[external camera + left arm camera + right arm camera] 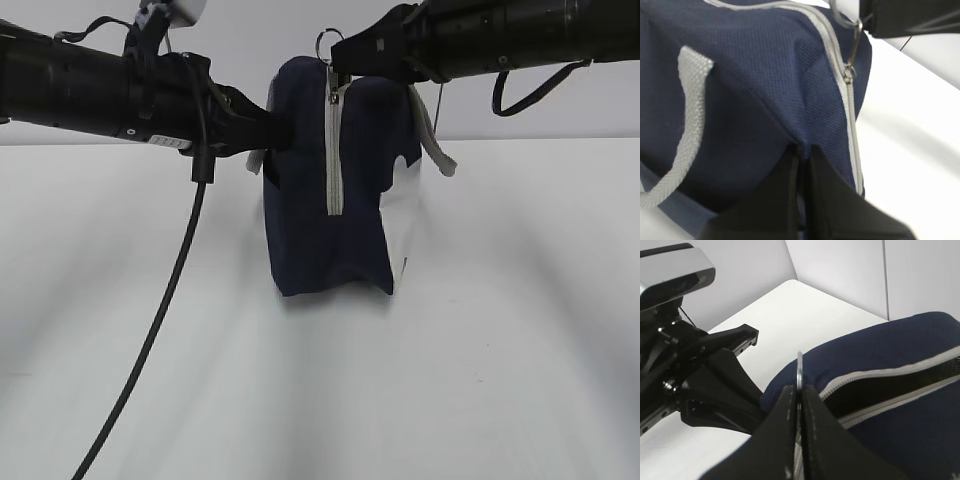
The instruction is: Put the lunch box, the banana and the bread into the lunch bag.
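Observation:
The navy lunch bag (300, 220) stands upright mid-table, its grey zipper strip (334, 160) running down the near end. My left gripper (268, 140) pinches a fold of the bag's fabric near its upper left corner; in the left wrist view its jaws (801, 152) are shut on the navy cloth beside the zipper. My right gripper (335, 60) is above the bag, shut on the metal ring pull (799, 371). A dark gap shows between the zipper strips (880, 390) along the top. The lunch box, the banana and the bread are out of view.
A black cable (165, 310) hangs from the left arm down to the white table (520, 330). One grey handle (692, 125) lies against the bag's side, and another (432, 140) hangs at its right. A pale wall stands behind.

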Action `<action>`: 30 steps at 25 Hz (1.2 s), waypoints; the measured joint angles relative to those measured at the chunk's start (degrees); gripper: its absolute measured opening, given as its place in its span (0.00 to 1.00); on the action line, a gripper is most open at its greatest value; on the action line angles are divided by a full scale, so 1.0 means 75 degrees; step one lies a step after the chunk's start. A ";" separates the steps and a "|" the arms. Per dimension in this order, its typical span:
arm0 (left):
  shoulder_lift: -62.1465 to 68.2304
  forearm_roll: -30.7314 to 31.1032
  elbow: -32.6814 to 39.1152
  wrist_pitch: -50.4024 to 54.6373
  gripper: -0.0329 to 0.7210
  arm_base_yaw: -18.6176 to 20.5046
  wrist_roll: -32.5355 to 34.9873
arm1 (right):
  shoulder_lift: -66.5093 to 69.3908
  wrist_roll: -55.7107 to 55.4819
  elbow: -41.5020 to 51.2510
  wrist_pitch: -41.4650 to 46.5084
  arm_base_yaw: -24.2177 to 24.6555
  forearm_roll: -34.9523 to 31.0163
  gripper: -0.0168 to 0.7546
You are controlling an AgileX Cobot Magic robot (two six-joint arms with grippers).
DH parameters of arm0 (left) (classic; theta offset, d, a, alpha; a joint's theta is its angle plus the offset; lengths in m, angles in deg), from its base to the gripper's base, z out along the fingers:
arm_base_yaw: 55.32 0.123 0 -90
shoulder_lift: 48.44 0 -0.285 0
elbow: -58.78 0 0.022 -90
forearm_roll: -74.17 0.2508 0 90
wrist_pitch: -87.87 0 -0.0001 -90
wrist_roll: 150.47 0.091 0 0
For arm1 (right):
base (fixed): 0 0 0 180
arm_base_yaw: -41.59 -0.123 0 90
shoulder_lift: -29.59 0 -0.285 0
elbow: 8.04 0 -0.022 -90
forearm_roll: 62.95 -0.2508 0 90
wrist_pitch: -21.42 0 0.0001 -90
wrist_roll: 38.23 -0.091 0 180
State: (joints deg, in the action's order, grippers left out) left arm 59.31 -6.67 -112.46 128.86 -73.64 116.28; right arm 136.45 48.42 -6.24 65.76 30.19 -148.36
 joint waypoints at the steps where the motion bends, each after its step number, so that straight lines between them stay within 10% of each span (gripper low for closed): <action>1: 0.0000 0.0000 0.0000 0.0000 0.05 0.0000 -0.0024 | 0.0002 0.0000 0.0000 0.0000 0.0000 -0.0013 0.02; 30: 0.0000 0.0893 0.0084 0.1391 0.05 -0.0249 -0.0496 | -0.0139 0.0000 -0.0398 -0.0484 0.0059 0.0611 0.02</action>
State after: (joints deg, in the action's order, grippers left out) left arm 59.31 0.02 -111.83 139.30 -75.51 112.56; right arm 135.41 48.42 -9.23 62.13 30.63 -143.78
